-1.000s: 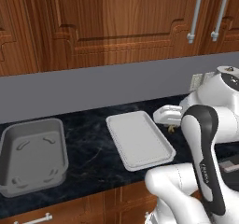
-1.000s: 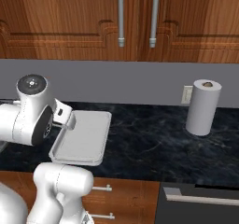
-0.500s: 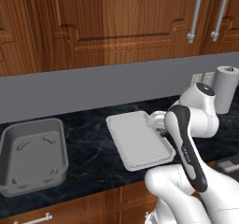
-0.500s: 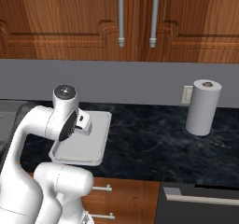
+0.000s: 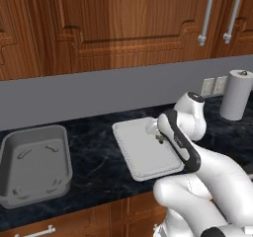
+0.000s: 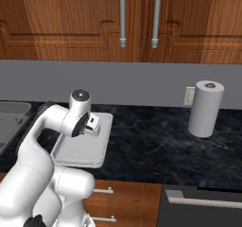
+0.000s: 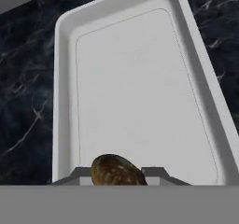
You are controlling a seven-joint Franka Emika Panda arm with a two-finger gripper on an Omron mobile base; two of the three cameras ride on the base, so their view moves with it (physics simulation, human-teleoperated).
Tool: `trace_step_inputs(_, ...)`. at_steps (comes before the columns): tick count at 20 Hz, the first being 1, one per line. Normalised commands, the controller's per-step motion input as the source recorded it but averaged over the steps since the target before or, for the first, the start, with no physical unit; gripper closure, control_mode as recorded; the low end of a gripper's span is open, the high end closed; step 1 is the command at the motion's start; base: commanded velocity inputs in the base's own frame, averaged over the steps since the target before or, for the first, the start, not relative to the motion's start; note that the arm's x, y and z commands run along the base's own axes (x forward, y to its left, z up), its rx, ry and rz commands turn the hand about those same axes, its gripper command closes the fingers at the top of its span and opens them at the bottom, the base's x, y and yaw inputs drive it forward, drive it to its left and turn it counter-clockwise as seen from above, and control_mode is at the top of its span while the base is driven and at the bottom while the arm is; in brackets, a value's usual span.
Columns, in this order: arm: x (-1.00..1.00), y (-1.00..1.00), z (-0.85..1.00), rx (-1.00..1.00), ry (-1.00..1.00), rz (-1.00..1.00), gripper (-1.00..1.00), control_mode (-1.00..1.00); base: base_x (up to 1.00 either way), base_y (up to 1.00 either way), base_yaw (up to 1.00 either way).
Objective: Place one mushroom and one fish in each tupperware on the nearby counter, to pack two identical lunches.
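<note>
My gripper (image 7: 117, 175) is shut on an olive-brown mushroom (image 7: 115, 170), its cap showing between the two fingertips. It hangs over the near end of the shallow off-white tupperware tray (image 7: 135, 92), which holds nothing. From the left base view the gripper (image 5: 158, 135) is above the tray's (image 5: 141, 157) right rear part. A deeper grey tupperware tub (image 5: 32, 163) sits at the left of the black counter (image 5: 94, 154), also with nothing in it. In the right base view the gripper (image 6: 94, 125) hovers above the tray (image 6: 78, 151). The fish are out of view.
A paper towel roll (image 5: 235, 95) stands at the back right of the counter, also seen as the roll (image 6: 205, 109) next to a wall outlet (image 6: 189, 95). Wooden cabinets hang above. A dark appliance front (image 6: 203, 207) lies below the counter on the right.
The arm has swung left from the counter's right side to above the off-white tray, carrying the mushroom. The gripper stayed shut.
</note>
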Motion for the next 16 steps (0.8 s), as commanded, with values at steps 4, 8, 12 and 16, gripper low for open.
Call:
trace_step_inputs(4,0.79,0.18,-0.52,0.0,0.03,0.0,1.0,-1.0,0.0,0.0,0.0)
trace_step_inputs(8,0.7,0.11,-0.47,0.0,0.04,0.0,1.0,-1.0,0.0,0.0,0.0)
trace_step_inputs(12,0.67,0.05,-0.44,0.0,0.05,0.0,1.0,-1.0,0.0,0.0,0.0)
trace_step_inputs(16,0.68,0.1,-0.46,0.0,0.05,0.0,1.0,-1.0,0.0,0.0,0.0)
